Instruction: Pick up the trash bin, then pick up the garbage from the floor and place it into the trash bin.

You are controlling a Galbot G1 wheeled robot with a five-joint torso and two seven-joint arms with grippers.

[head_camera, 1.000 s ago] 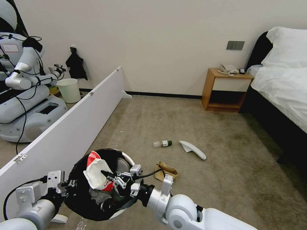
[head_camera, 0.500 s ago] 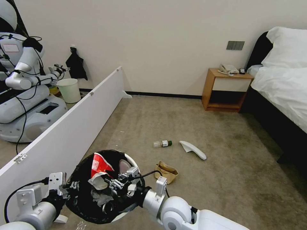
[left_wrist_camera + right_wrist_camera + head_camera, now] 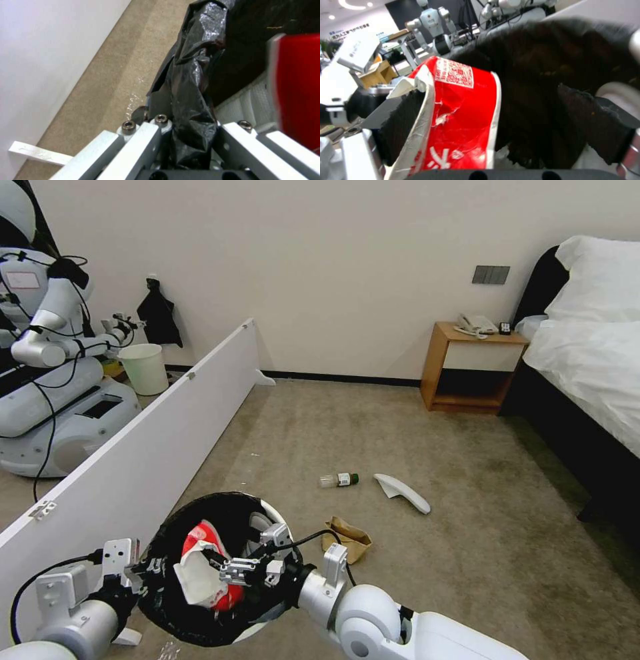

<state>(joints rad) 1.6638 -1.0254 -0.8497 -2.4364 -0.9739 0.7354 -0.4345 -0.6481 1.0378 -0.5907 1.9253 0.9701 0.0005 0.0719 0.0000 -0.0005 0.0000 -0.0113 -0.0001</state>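
The trash bin [image 3: 175, 607], white with a black liner [image 3: 191, 75], hangs at the lower left. My left gripper [image 3: 143, 570] is shut on its liner-covered rim [image 3: 186, 140]. My right gripper [image 3: 227, 570] reaches inside the bin with its jaws wide apart. A red wrapper [image 3: 200, 573] hangs in the bin's mouth on one finger; the other pad [image 3: 596, 130] is clear of it. On the floor [image 3: 467, 480] lie a clear green-capped bottle [image 3: 339, 480], a white slipper [image 3: 402, 492] and a brown paper bag [image 3: 347, 537].
A long white panel [image 3: 167, 433] runs along my left. Behind it stand another robot [image 3: 53, 380] and an unlined pale bin [image 3: 143, 368]. A wooden nightstand [image 3: 473, 367] and a bed [image 3: 587, 367] stand at the far right.
My right gripper has dropped from above the rim into the bin with the red wrapper. The wrapper now hangs lower in the bin's mouth. The left gripper kept its hold.
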